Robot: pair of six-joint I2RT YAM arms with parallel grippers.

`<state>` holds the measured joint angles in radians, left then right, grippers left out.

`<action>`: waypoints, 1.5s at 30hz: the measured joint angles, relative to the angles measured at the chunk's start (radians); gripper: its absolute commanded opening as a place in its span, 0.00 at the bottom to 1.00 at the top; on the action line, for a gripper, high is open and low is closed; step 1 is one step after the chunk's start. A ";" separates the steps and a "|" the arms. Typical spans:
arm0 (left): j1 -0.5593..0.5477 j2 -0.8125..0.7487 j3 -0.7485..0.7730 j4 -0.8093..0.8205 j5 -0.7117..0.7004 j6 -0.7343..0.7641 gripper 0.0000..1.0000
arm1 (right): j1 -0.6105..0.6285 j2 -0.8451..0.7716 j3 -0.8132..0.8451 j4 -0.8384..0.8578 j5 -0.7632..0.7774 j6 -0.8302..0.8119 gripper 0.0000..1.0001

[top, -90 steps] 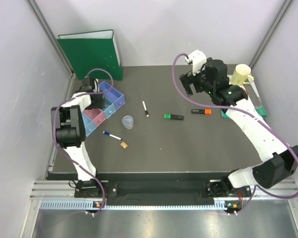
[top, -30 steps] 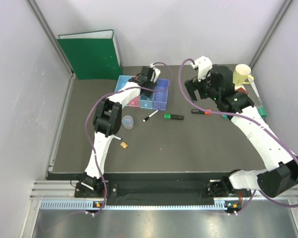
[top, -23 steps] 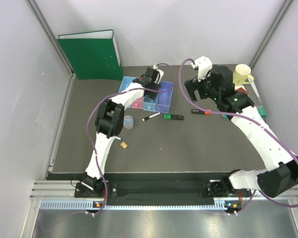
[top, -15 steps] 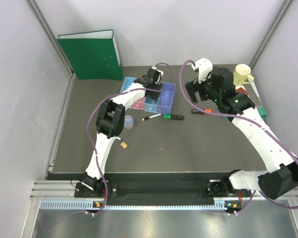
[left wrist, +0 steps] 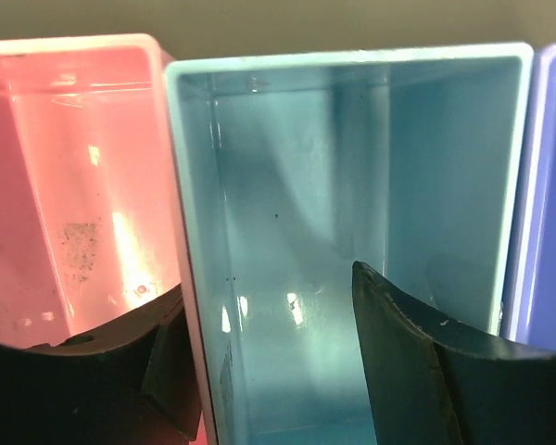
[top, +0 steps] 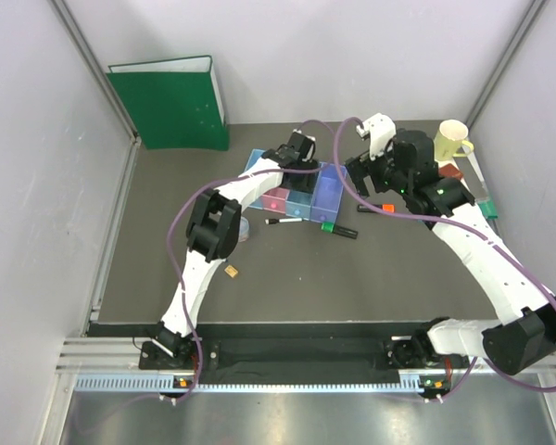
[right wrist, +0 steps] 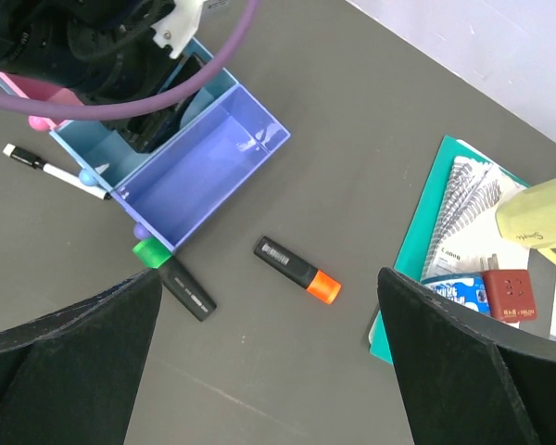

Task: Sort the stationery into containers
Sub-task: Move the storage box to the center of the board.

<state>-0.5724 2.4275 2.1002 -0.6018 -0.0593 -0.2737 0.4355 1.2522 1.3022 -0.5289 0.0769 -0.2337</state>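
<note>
Inside the containers (top: 330,199), the left gripper (left wrist: 264,297) is straddling the wall between the pink bin and the middle blue bin. Its jaws are standing apart, one finger touching that wall and the other clear of it. The step is probably placing the row among the stationery. The pen (right wrist: 56,170) and the green-capped highlighter (right wrist: 174,276) are lying just beside the row's near edge, the green cap seemingly touching the purple bin's corner. The orange-capped highlighter (right wrist: 296,271) is lying near the purple end. Any further shift is calling for pinching the wall first, then dragging low and level without sweeping those items. The right gripper (right wrist: 269,278) is hanging spread wide beside the purple end.
</note>
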 measured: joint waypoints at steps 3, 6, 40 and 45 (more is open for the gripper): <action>-0.005 0.021 0.036 -0.006 0.003 -0.027 0.63 | 0.000 0.000 -0.003 -0.002 0.000 -0.001 1.00; -0.003 0.037 0.065 -0.006 0.015 -0.062 0.64 | 0.000 -0.003 -0.020 -0.004 -0.002 -0.002 1.00; 0.035 -0.138 -0.128 0.025 0.121 0.074 0.78 | -0.067 0.427 0.004 0.100 -0.156 0.011 0.99; 0.035 -0.205 -0.128 0.035 0.145 0.124 0.79 | -0.079 0.506 0.036 0.118 -0.157 0.032 1.00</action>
<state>-0.5373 2.2227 1.9724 -0.5667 0.0860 -0.1497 0.3565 1.7580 1.3380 -0.4110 -0.0799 -0.2016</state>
